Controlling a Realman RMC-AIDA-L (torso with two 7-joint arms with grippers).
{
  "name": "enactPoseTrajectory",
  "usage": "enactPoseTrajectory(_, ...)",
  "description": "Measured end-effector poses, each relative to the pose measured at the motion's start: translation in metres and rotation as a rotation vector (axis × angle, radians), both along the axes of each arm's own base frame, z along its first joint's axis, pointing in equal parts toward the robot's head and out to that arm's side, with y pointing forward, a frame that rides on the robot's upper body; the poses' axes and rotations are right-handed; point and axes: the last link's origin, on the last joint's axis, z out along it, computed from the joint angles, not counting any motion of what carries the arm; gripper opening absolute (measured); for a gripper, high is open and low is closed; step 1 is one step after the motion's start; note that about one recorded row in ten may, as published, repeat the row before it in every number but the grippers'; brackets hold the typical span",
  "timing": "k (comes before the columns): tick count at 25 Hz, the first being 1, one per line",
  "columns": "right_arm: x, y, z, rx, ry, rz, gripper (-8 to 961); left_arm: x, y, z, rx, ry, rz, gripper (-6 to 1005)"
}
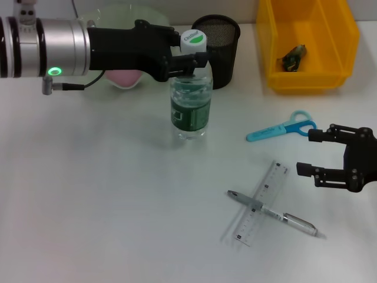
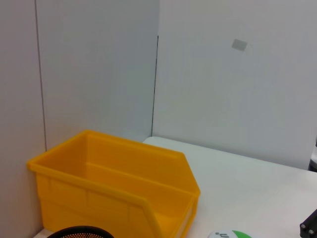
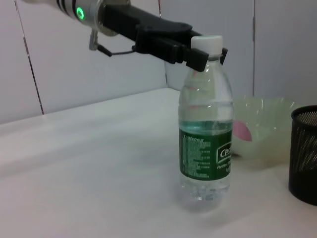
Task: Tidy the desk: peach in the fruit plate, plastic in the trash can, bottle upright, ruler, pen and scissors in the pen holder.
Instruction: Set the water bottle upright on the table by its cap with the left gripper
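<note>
Bottle step: my left gripper [image 1: 191, 61] clamps the neck of the upright bottle [image 1: 191, 106]. Next: carry it, still held. My right gripper [image 1: 318, 153] open, empty, scissors [image 1: 281, 128] just beside.

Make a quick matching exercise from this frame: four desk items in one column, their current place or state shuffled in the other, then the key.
Items
1. bottle
2. pen
3. scissors
4. peach

States
A. lying across the ruler
B. in the fruit plate, behind the left arm
C. upright, neck between the left pincer fingers
D. flat on the desk, just ahead of the open right pincer

Pairs: 1-C, 2-A, 3-D, 4-B
</note>
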Motion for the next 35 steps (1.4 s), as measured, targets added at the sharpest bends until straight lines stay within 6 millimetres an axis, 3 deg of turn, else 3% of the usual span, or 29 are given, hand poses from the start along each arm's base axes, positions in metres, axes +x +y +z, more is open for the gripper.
enactPoseTrajectory(6,-0.003,-0.001,-0.003,-0.001,0.023,0.016,761,-0.020,-0.008,0.006,0.041,-0.054,0.007,445)
enactPoseTrajectory(35,-0.010,-0.002,-0.018,-0.035,0.065,0.052,758,-0.065,-0.030,0.036,0.132,-0.093,0.023,445)
